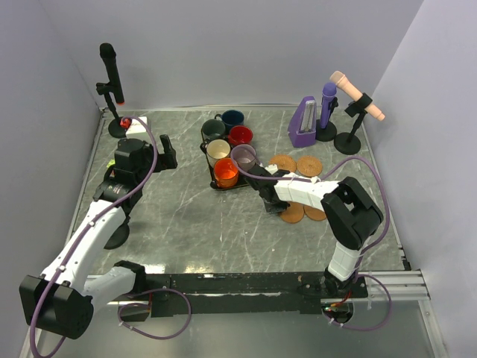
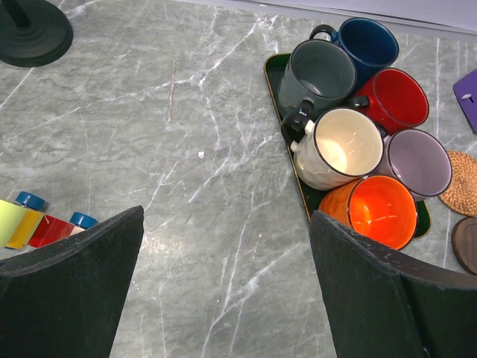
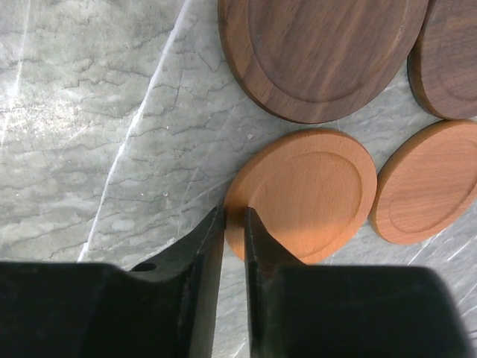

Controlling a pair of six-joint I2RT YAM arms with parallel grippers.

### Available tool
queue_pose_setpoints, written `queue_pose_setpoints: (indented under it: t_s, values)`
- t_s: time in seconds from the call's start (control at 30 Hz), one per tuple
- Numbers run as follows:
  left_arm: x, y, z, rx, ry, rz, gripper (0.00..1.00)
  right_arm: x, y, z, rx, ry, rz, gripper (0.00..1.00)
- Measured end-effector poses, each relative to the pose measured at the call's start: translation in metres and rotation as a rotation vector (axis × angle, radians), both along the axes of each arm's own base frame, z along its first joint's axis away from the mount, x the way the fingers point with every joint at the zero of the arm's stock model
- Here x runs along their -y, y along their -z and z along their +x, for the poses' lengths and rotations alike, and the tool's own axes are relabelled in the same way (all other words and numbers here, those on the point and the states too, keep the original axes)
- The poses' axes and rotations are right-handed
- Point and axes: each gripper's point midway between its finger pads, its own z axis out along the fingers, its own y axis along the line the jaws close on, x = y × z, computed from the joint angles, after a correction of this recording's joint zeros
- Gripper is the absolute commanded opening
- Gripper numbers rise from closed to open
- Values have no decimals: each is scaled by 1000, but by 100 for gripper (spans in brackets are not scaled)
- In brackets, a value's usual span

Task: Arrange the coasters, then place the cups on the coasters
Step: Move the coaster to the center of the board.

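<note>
Coasters [image 3: 302, 194]: already set out, in my judgement. They lie flat in a cluster of paired rows on the tabletop [image 2: 186, 149], right of the tray. The right wrist view shows two light wooden ones side by side, almost touching, with two dark brown ones [image 3: 320, 52] just beyond.
Right end effector [image 3: 235, 220]: jaws close together, only a slit between them, tips at the near rim of the left light coaster. I cannot tell whether it pinches the rim or merely rests against it.
Cups [image 2: 339, 145]: all six stand upright, packed together in the black tray [image 2: 274, 68]; none is on a coaster.
Left end effector [image 2: 226, 246]: jaws wide, nothing between them, hovering over bare tabletop left of the tray.
Risk: a thin disc lying flat on smooth stone offers little edge to grab. The tips could skate over the rim, or shove the disc into its neighbour and knock both askew. The cups sit so tightly that lifting one could drag or tip the next.
Hidden: from above, the right arm covers part of the cluster, so only four coasters show plainly there. The fingers themselves mask the contact at the rim.
</note>
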Motion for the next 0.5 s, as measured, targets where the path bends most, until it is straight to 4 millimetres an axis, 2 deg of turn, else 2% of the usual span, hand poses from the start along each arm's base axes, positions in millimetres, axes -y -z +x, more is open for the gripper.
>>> queue_pose_setpoints:
  t_s: [0.13,0.33,0.5]
  values:
    - [0,1,0,-3,0,1,97,-1,0,-1,-4,-2,5,30]
    - [0,1,0,-3,1,0,96,-5,-3,-3,-14,-10,32,43]
    - [0,1,0,-3,2,0,97,-11,-21,-6,0,-28,89,52]
